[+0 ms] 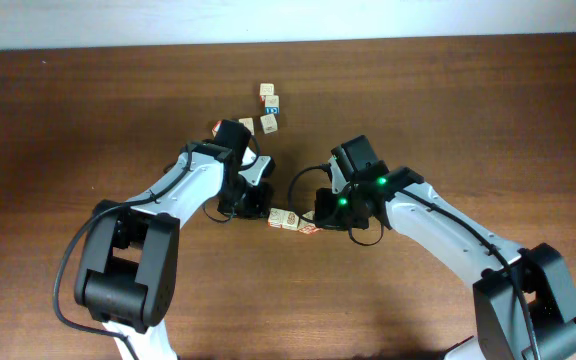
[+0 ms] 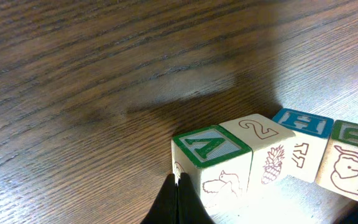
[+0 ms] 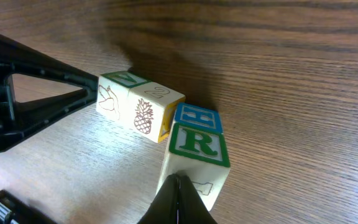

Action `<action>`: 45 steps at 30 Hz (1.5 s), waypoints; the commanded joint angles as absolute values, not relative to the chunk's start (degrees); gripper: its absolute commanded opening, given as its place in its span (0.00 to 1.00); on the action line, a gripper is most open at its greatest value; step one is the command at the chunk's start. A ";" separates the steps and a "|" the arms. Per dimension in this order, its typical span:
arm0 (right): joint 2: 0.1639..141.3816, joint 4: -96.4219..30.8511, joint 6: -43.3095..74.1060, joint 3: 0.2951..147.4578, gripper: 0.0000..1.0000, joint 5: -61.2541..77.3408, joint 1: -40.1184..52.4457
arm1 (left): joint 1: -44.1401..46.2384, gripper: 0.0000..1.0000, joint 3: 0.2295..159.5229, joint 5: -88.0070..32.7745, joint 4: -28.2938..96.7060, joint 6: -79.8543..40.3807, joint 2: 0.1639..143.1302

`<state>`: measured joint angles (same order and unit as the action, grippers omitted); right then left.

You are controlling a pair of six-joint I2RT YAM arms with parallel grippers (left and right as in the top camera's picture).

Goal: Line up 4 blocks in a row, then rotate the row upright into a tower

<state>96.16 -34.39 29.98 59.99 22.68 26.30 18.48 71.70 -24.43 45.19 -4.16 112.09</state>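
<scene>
Blocks (image 1: 290, 221) are lying in a short crooked row on the wooden table (image 1: 448, 100), in the gap between the two arms, and we are counting four of them. From the left wrist view we are reading them off in order. First is the V block (image 2: 211, 149) with a green-framed top, then the 2 block (image 2: 260, 132) with a pineapple drawn on its side. Next is the H block (image 2: 303, 124) with a blue top, and last the R block (image 2: 356, 140) with a green top and an animal outline on its side.

The V block and the 2 block are sitting flush against each other. The H block and the R block are also touching, but that pair is sitting at an angle to the first. Only a corner of the 2 block is meeting the H block, and a yellow side is showing in the wedge between them.

The left gripper (image 2: 178, 202) is reaching in at the V block's end of the row. Its fingers are pressed together, gripping nothing, with the tips resting against the V block's outer side. The right gripper (image 3: 179, 199) is sitting at the opposite end, fingers likewise together and empty, with the tips against the R block's near face.

Farther up the table, well apart from the row, we are seeing a loose cluster of other cubes (image 1: 268, 124) near the left arm's wrist.
</scene>
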 commanded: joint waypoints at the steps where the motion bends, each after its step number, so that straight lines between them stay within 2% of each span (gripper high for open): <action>1: 96.86 -36.93 30.55 60.51 0.04 18.20 25.78 | 18.70 0.00 72.05 -25.69 45.30 -4.71 112.62; 12: 99.24 -37.89 33.06 59.59 0.04 14.74 24.64 | 18.70 0.00 72.05 -25.67 45.23 -4.69 112.62; 16: 96.47 -48.75 33.32 62.76 0.04 14.41 17.04 | 18.70 0.00 72.05 -25.67 44.86 -4.69 112.62; 20: 101.51 -41.39 33.47 59.51 0.04 18.44 20.36 | 18.70 0.00 72.05 -25.69 44.42 -4.71 112.62; 27: 101.80 -35.48 34.20 59.51 0.04 20.47 23.68 | 18.76 0.00 72.05 -27.33 44.42 -4.71 112.62; 45: 98.06 -33.65 30.26 61.82 0.04 26.55 25.12 | 20.14 0.00 72.05 -27.59 44.58 -4.71 112.62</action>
